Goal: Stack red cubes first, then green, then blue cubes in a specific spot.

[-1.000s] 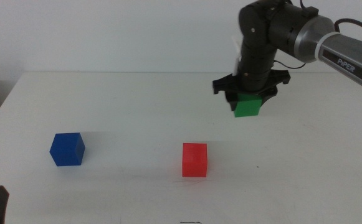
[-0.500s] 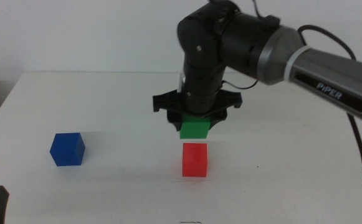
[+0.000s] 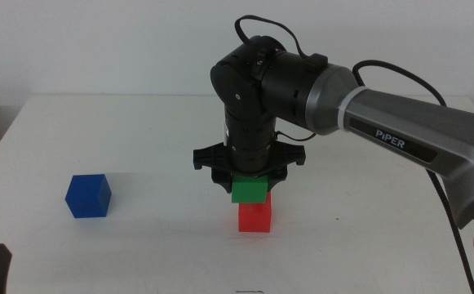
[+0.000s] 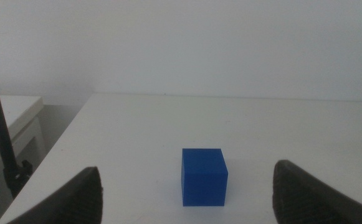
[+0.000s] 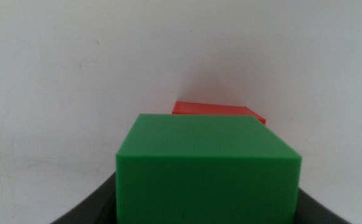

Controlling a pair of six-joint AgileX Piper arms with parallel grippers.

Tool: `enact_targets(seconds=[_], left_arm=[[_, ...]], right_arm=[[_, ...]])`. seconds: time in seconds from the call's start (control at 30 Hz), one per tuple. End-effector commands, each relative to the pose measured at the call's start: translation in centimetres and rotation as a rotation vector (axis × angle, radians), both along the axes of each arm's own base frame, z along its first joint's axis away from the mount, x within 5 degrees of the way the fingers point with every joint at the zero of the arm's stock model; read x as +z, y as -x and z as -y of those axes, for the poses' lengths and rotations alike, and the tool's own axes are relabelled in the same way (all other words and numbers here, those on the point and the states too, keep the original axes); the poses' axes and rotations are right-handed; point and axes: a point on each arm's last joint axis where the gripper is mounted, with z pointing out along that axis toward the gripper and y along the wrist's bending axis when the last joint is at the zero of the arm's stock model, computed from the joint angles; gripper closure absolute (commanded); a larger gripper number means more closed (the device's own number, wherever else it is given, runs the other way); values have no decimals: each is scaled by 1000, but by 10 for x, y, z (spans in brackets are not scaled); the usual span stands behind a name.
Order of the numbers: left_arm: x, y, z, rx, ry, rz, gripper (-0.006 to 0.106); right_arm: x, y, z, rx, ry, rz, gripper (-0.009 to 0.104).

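Gripping green cube (image 3: 249,191), right claw (image 3: 249,181) seemingly touches red cube (image 3: 254,217).

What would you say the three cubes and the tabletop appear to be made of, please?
Green cube, held in the right gripper over the red cube, and blue cube: probably plastic or painted wood, with even colour, matte faces and crisp edges. Table: smooth matte white surface, perhaps laminate. Left gripper waits open.

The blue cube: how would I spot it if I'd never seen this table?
Start at the white table and look away from the right gripper, which holds the green cube on or just above the red cube. The blue cube sits alone, untouched.
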Motion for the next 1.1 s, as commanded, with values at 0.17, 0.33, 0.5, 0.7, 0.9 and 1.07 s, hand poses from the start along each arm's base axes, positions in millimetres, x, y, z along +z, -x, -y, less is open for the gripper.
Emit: enact_targets(seconds=[0.17,0.33,0.5,0.7,0.9,1.07], left_arm=[[10,2,1,-10,18,108,7],[10,2,1,-10,18,108,7],[10,2,1,-10,18,108,7],[10,2,1,-10,18,108,7],[10,2,1,-10,18,108,7],[10,2,1,-10,18,108,7]], right_arm=[[37,7,12,-16,8,47,96],[29,4,19,-33,29,24,96],[28,1,21,-44,21,14,96],[27,2,20,-45,9,3,96],[19,1,18,-47,16,-15,96],[12,-1,17,-48,21,-34,96]])
